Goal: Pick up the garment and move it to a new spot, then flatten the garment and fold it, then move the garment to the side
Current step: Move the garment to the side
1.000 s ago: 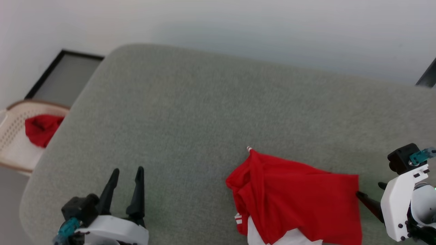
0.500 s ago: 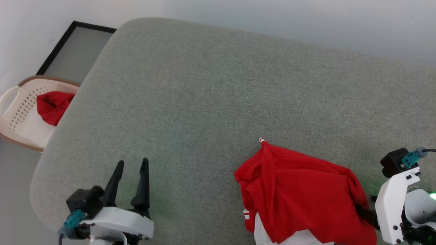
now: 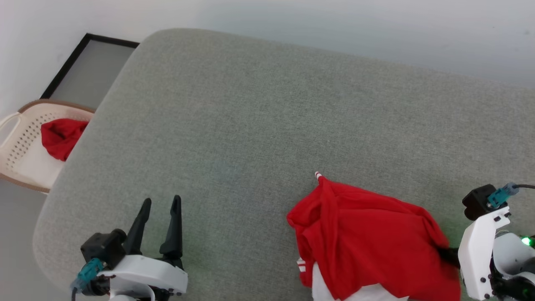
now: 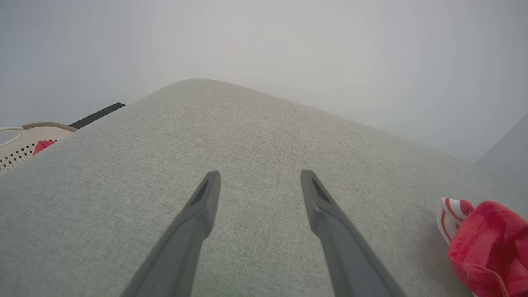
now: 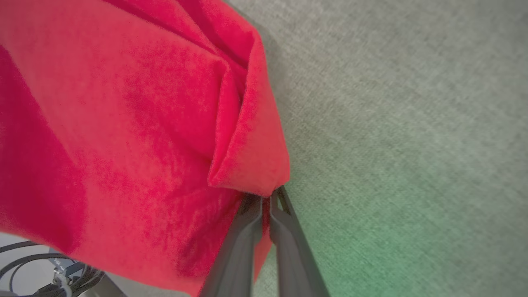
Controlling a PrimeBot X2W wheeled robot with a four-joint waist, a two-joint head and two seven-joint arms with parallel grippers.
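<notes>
Two tools: right tool (image 5: 270, 197) pressed together, pinching red edge of garment (image 3: 368, 242) at garment's 3 o'clock side. Garment crumpled on grey padded surface (image 3: 250, 125), at 5 o'clock in head view, white panel at bottom edge. At 7 o'clock, left tool (image 3: 162, 200) spread, well apart from garment.

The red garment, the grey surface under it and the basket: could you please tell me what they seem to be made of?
The garment: thin, matte, soft cloth, probably a sports knit; it creases into loose folds. The grey surface: woven upholstery cloth, matte, with a fine weave and rounded edges. The basket: likely cream plastic, with moulded holes.
</notes>
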